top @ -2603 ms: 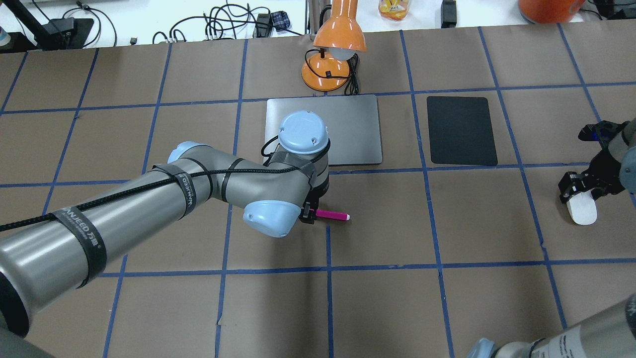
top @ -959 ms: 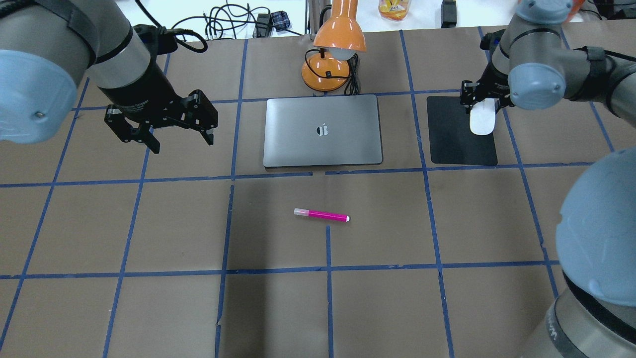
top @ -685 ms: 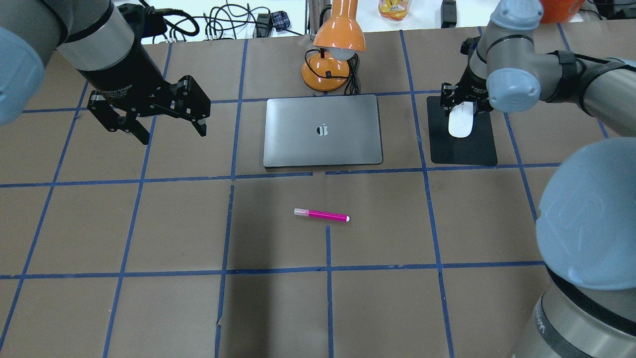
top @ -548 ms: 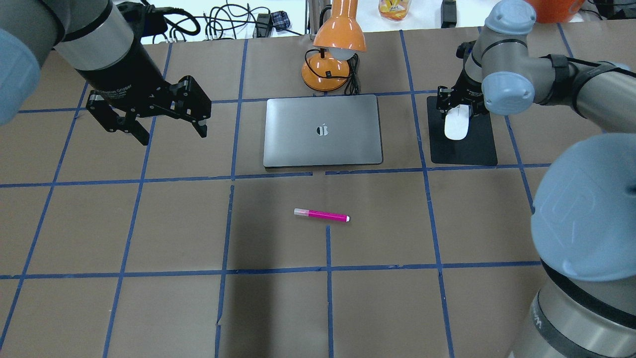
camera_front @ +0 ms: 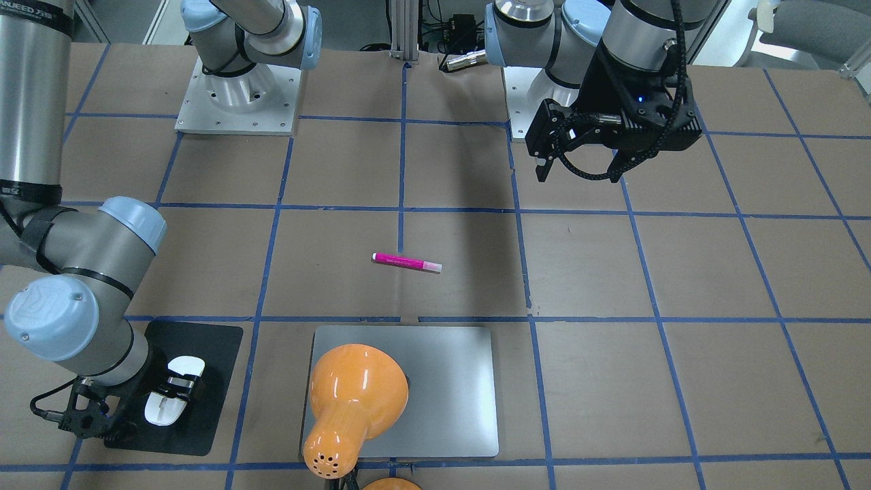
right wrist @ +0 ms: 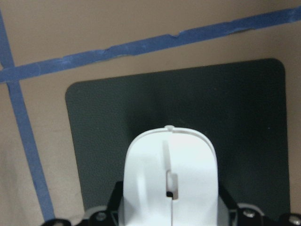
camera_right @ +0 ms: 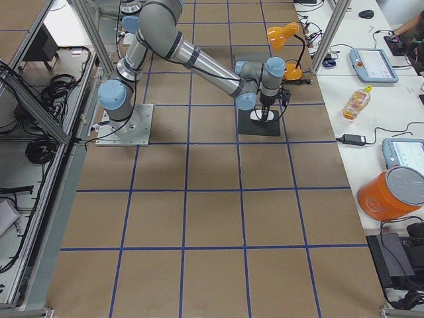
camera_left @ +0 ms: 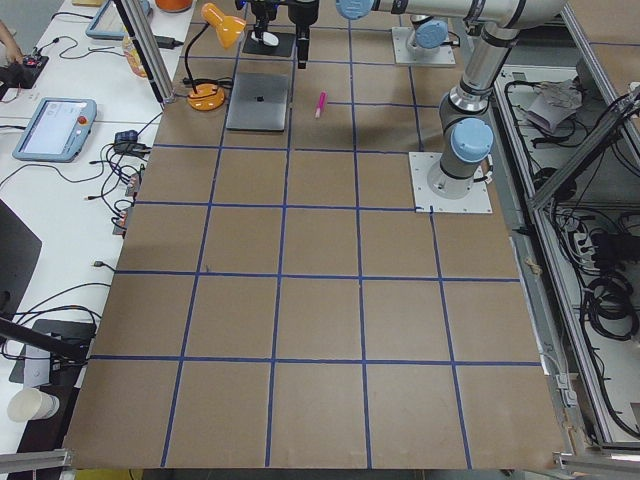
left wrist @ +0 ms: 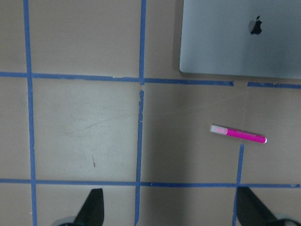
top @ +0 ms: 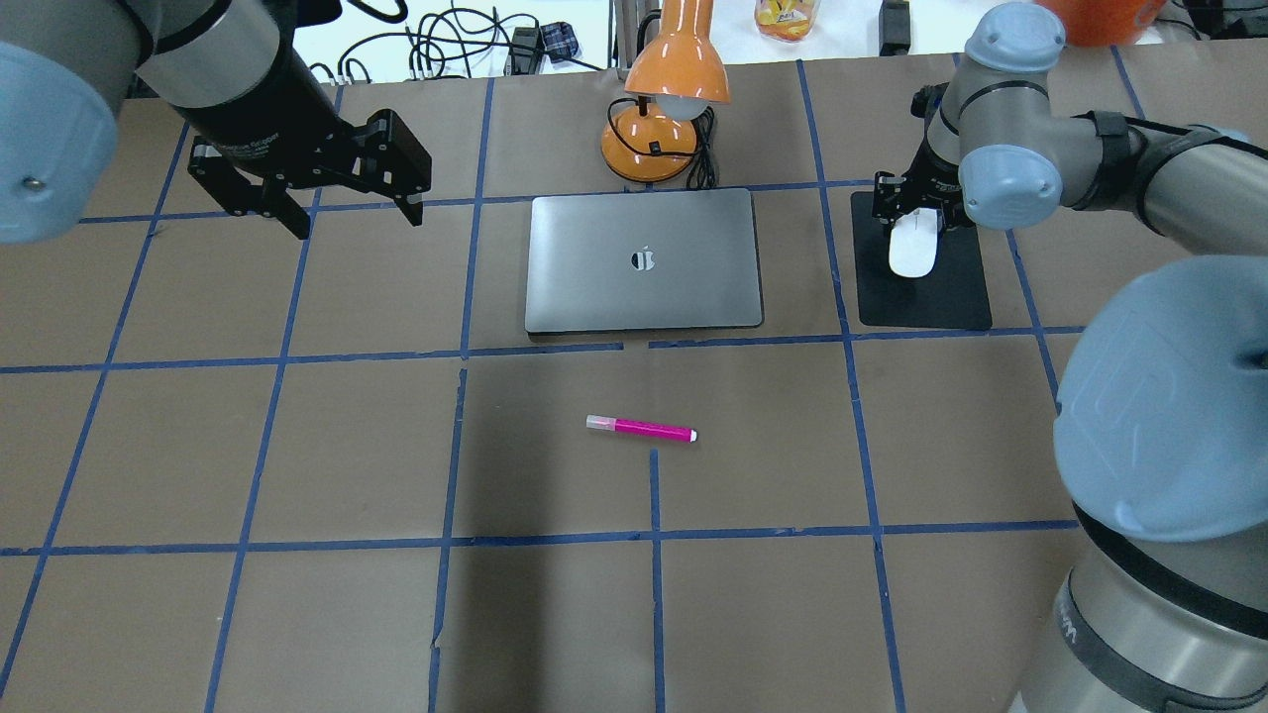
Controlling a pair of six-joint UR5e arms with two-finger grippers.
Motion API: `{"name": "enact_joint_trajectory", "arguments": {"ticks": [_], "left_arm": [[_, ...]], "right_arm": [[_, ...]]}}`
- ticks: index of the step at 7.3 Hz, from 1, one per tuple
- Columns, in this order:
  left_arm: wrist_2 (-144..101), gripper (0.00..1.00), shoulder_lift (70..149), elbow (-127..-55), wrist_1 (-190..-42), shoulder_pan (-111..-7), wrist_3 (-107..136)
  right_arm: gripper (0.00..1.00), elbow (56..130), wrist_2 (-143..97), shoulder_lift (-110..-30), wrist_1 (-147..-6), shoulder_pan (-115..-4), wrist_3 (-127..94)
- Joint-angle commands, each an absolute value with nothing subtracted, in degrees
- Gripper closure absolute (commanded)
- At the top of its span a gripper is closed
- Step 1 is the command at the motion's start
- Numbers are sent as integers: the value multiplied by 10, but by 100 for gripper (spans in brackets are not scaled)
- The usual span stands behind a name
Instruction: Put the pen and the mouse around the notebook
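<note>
The pink pen (top: 642, 429) lies flat on the brown table in front of the silver notebook (top: 644, 259), apart from it; it also shows in the left wrist view (left wrist: 238, 134). My left gripper (top: 357, 220) hangs open and empty, left of the notebook and well above the table. My right gripper (top: 913, 233) is shut on the white mouse (top: 912, 253) over the black mat (top: 926, 297), right of the notebook. The right wrist view has the mouse (right wrist: 170, 179) low over the mat (right wrist: 178, 108); whether it touches I cannot tell.
An orange desk lamp (top: 659, 119) stands just behind the notebook, and its shade (camera_front: 354, 398) covers part of the notebook (camera_front: 456, 401) in the front view. Cables and a bottle lie on the white bench beyond the table's far edge.
My left gripper let go of the pen, rose and pulled back to the far left. My right gripper carried the mouse from the right edge to over the black mat.
</note>
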State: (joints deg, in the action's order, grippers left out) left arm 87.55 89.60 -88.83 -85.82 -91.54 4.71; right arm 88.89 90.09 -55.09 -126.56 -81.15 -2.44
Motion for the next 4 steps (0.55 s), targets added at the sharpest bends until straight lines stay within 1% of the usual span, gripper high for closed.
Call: {"name": "enact_joint_trajectory", "arguments": {"ticks": [1, 2, 4], "left_arm": [[876, 0, 895, -893, -834, -915, 46], [875, 0, 896, -893, -837, -915, 46], [876, 0, 896, -894, -837, -915, 46]], "right_arm": [[14, 891, 902, -549, -1266, -811, -24], [0, 891, 903, -553, -1258, -811, -24], [0, 883, 901, -561, -1241, -809, -25]]}}
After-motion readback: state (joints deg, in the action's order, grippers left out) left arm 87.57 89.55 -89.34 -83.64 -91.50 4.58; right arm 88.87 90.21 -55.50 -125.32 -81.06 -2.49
